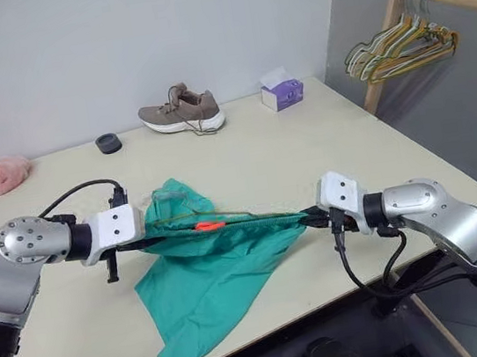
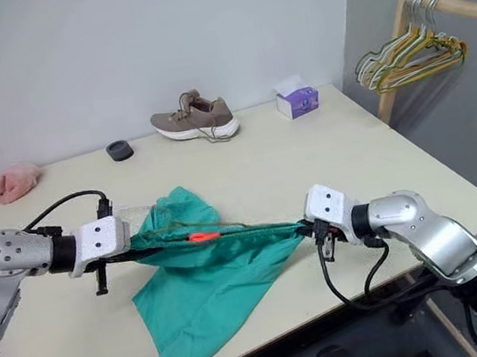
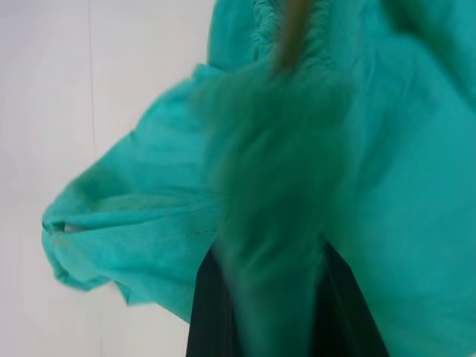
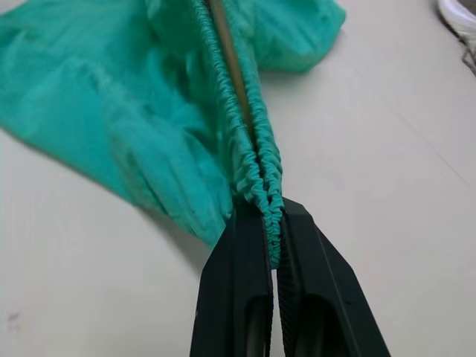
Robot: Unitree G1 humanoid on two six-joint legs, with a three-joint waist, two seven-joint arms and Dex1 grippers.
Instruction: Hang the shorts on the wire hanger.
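Teal-green soft fabric shorts (image 1: 206, 263): light, limp, stretchy at the gathered waistband, held taut above the pale table (image 1: 305, 147), left gripper (image 1: 147, 236) and right gripper (image 4: 269, 223) each pinching a waistband end—likeliest firm hold; thin olive wire hanger (image 4: 225, 52) lies along it.

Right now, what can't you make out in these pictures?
- Left end effector: tips buried in the shorts in the head views; blurred fabric covers them in the left wrist view.
- Wire hanger: just a thin strip shows inside the waistband in the right wrist view.
- Orange tag: too small to read.
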